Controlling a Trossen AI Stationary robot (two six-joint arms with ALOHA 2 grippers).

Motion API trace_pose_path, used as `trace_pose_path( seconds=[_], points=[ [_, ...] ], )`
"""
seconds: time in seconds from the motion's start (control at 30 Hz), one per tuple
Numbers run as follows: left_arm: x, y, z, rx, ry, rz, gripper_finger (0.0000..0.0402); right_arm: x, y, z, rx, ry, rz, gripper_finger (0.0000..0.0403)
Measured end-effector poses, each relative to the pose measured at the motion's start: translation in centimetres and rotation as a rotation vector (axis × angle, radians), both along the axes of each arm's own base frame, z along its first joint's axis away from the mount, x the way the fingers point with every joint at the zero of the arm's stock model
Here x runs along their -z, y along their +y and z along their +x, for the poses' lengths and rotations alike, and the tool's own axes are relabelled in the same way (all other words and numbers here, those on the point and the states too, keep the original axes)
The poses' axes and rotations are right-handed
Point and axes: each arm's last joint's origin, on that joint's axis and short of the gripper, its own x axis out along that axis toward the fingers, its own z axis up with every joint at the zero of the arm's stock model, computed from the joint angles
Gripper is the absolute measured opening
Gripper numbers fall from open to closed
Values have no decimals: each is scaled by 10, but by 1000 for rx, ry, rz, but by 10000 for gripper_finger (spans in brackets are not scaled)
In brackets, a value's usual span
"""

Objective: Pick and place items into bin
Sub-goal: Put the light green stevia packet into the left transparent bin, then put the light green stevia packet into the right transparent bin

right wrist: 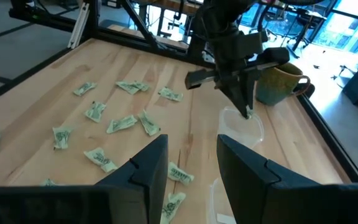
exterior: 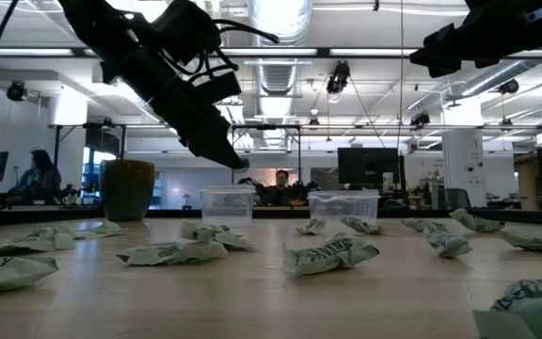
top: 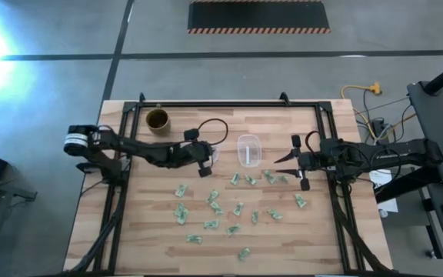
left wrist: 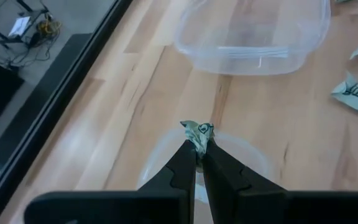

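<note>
Several small green-and-white wrappers [top: 215, 206] lie scattered on the wooden table. My left gripper [left wrist: 197, 146] is shut on one wrapper [left wrist: 198, 132] and hangs above a clear plastic tub [top: 213, 154], which the low view shows under its tips [exterior: 238, 160]. A second clear tub [top: 248, 150] stands just to the right of the first. My right gripper [right wrist: 191, 158] is open and touches nothing. It hovers right of the tubs [top: 281, 159], above the nearest wrappers [top: 271, 177]. My left gripper pinches the wrapper between its two fingertips [left wrist: 188, 152], and a crumpled end [left wrist: 201, 129] sticks out past them. The fingers slant down from the table's left. The wrapper is lifted clear, above the tub's rim [left wrist: 253, 158].
A brown cup [top: 157, 119] stands near the far left corner of the table. A black frame [top: 229, 104] runs around the table's edges. Wrappers cover the middle and near part of the table [exterior: 332, 252]. People sit in the room beyond [exterior: 280, 184].
</note>
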Motion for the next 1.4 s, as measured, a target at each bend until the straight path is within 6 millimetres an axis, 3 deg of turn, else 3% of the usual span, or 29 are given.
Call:
trace_pose_path(
  seconds=[0.43, 0.9, 1.23, 1.4],
  points=[
    [2, 0, -3, 1, 80, -1, 13, 4, 0, 0, -2, 12, -16, 128],
    [0, 0, -4, -4, 80, 2, 121, 6, 0, 2, 6, 29, 2, 128],
    [-24, -28, -18, 62, 15, -8, 123, 25, 8, 8, -10, 197, 95, 128],
    [-34, -43, -24, 80, -17, 25, 123, 39, 19, 10, 98, 347, 163, 128]
  ],
)
